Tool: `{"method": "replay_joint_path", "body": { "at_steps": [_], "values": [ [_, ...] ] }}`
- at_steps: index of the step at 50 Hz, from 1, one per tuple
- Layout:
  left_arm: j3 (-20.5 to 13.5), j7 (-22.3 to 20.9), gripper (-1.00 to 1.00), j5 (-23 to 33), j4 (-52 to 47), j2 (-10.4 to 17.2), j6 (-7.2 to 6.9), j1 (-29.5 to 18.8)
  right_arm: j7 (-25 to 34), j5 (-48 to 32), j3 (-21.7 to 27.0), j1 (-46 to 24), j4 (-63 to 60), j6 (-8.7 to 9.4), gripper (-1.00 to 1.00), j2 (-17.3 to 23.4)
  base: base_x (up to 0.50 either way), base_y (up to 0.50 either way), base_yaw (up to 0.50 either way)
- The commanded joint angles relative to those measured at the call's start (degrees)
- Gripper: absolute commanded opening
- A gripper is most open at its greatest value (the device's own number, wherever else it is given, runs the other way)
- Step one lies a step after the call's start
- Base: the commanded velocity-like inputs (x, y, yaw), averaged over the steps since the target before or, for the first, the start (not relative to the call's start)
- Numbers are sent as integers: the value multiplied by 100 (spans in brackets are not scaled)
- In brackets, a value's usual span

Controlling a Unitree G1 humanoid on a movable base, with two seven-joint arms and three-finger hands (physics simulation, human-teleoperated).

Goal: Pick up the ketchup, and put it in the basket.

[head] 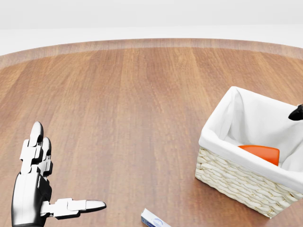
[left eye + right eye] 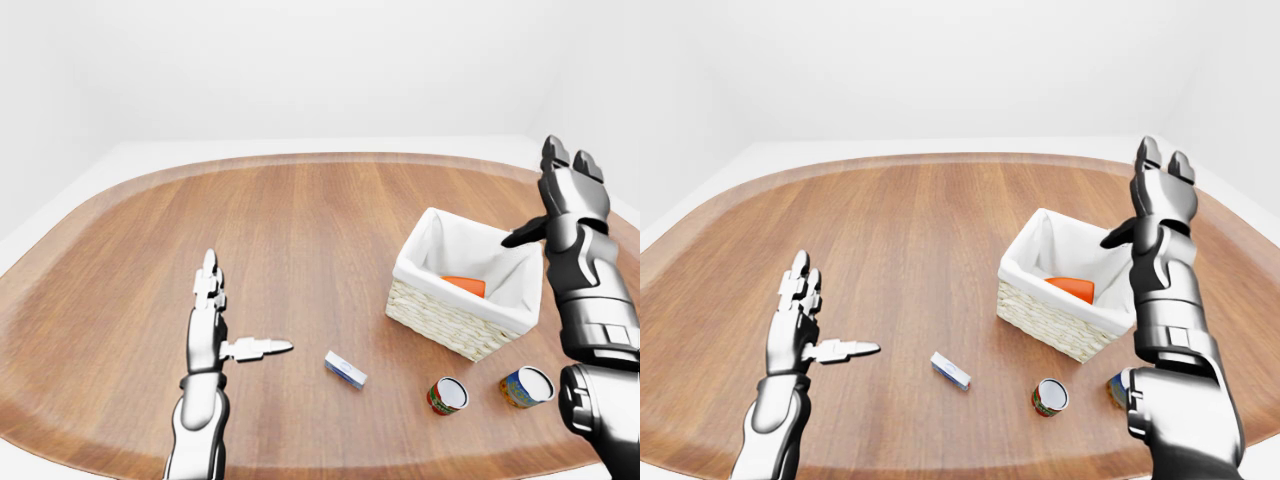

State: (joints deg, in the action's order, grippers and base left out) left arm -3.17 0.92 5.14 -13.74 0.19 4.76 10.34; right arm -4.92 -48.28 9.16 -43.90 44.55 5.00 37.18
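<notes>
We saw the ketchup (image 2: 464, 286) lying inside the basket (image 2: 455, 322); the right robot hand (image 2: 566, 205) was raised above the basket's right rim, fingers spread, clear of the ketchup; the left robot hand (image 2: 210, 325) hung released, well left of the basket.

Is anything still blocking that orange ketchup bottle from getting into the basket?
No. The ketchup already lies inside the basket, and nothing visible stands in its way. The right hand is open above the basket.
</notes>
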Motion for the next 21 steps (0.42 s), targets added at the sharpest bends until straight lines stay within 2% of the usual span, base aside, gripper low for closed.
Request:
{"method": "replay_joint_path", "body": {
  "at_steps": [1, 18, 21],
  "values": [
    [18, -2, 100, 6, -39, -6, 9, 43, 1735, -347, 651, 627, -3236, 0, 100, 178, 0, 0, 0],
    [55, -1, 100, 24, -61, -11, -8, 61, 3807, -698, 1386, 1319, -7068, 0, 100, 4, 0, 0, 0],
    [63, -4, 100, 28, -97, -11, -25, 76, 4492, -877, 1490, 1242, -8003, 0, 100, 70, 0, 0, 0]
  ]
}}
